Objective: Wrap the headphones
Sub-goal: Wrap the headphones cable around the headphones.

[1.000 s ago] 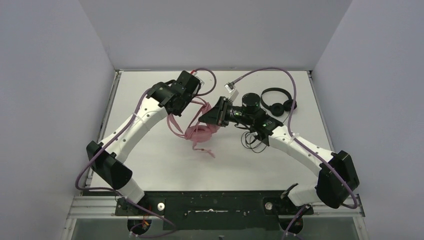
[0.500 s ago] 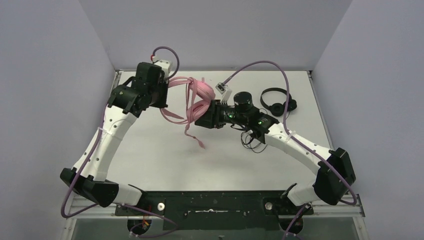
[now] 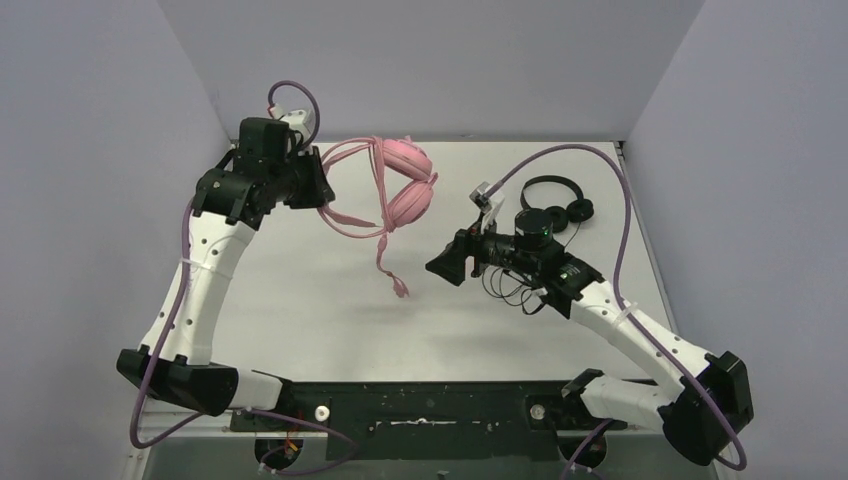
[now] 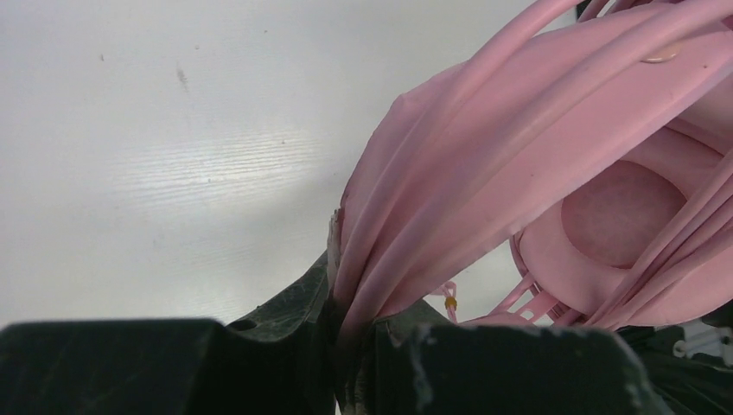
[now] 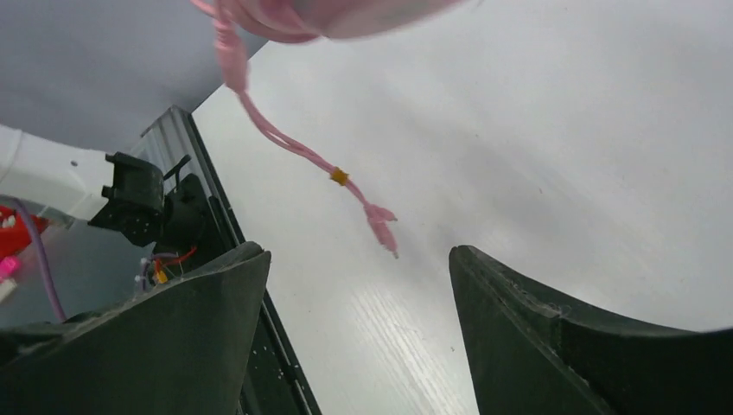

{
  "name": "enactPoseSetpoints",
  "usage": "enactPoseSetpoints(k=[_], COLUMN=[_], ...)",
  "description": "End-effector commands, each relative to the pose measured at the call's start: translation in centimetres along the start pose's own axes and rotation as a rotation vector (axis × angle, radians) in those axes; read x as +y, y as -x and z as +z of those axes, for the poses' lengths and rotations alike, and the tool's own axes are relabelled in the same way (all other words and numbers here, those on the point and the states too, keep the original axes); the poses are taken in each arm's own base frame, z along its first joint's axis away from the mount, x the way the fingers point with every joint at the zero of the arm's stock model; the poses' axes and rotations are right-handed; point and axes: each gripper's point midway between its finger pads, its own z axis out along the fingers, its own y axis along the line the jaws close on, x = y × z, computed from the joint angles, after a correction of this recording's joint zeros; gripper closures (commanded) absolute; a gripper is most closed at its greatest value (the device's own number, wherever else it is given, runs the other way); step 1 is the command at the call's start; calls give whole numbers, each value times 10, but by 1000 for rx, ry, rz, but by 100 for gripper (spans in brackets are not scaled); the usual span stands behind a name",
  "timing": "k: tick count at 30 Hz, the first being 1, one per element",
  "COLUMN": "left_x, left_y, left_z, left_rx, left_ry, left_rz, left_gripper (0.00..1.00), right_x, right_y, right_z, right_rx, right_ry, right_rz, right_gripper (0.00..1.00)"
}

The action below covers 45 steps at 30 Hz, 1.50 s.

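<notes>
White table, black headphones beyond right hand, pink headphones aloft

1. Pink headphones — smooth pink plastic with a soft sheen; the ear pad looks matt and finely grained.
2. Their pink cable: smooth, rubbery strands, slightly glossy.
3. Black headphones: dark and dull; too small to tell more.
4. Table: white and matt, with a faint wood-like grain.
5. Fingers of the right gripper and fingers of the left gripper — matt black plastic, scuffed pale at the edges.
6. Left arm and right arm: glossy white plastic shells, matt black joints.
7. Base plate: black, scratched and speckled.
</notes>
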Motion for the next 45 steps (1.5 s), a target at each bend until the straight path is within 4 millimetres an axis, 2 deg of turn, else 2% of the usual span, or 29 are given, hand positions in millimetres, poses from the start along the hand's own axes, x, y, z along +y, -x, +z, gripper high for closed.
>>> enactPoseSetpoints(k=[1,2,7,12,15,21,25,27,37,39,45], left_x=[-42,-41,-42,-38,-37,-38,-37,-36,-40,-40,-38], left_y=[59,60,61,62,63,64,63,62,60,59,59], left_z=[-56,-59,-69,-68,-68,-63,-59,-58,-57,-56,-54], left_rx=[-244,-251,-273,-276,-280,-272,-265,-262,-258,-257,-254], left_ry=[-219,-220,-233,-227,-229,-249,-249,-249,-275,-277,-274], left_rz=[-79,-83,-86,-90,-92,-97,-99,-99,-89,-87,-81], left_gripper=[100,100,100,100,100,100,100,100,100,100,100], right_x=[-8,-5,-29,-25,-28,-13,-1,4,-2,-3,-2], right_y=[37,39,2,1,-13,-5,-25,-27,-20,-21,-21], right_z=[0,0,6,24,36,64,79,85,109,112,114], right_rx=[-263,-289,-220,-210,-161,-196,-185,-184,-230,-230,-232], right_ry=[-50,-35,-200,-211,-272,-207,-208,-189,-153,-156,-152], right_rz=[198,264,740,1098,1318,1504,1626,1655,1708,1721,1735], right_gripper=[22,22,14,11,11,16,22,24,32,36,36])
